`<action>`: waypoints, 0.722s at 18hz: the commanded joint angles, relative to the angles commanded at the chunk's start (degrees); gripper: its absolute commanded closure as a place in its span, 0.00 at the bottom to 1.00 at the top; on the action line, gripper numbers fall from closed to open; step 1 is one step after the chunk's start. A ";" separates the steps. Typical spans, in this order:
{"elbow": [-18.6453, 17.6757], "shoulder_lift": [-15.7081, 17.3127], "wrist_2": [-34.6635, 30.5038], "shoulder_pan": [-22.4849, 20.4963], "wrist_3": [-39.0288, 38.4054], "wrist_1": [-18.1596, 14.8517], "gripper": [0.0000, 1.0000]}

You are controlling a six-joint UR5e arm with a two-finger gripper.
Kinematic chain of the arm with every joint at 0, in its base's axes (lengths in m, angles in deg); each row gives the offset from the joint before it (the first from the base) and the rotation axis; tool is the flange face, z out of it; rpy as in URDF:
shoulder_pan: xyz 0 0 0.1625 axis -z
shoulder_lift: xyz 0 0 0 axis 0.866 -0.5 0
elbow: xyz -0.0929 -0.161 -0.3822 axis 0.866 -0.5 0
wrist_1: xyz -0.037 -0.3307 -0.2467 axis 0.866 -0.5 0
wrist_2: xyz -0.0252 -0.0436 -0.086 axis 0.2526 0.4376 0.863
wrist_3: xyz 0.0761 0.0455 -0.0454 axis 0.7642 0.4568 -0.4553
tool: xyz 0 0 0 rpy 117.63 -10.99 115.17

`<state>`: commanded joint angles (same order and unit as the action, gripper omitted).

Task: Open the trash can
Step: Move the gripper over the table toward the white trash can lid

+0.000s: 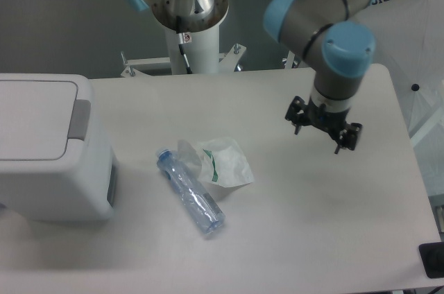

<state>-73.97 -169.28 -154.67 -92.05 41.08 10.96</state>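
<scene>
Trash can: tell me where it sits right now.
The trash can stands at the table's left edge in the camera view, lid shut, with the plastic bottle lying just to its right.

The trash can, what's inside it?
Can't tell. The trash can has its flat lid shut, covering the inside. Only the bottle and plastic bag show, lying outside on the table.
</scene>
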 joint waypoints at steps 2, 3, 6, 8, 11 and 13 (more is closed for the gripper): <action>0.52 0.36 0.08 0.44 -0.79 0.01 0.00; 0.87 0.88 0.26 1.05 -2.97 -0.34 0.00; 3.68 1.85 3.94 4.65 -10.09 -2.87 0.00; 7.54 2.38 6.75 6.50 -15.36 -7.52 0.00; 14.13 2.21 11.24 10.54 -23.45 -13.15 0.00; 16.69 2.12 12.65 12.65 -26.18 -15.62 0.00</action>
<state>-57.28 -167.16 -142.02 -79.41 14.90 -4.67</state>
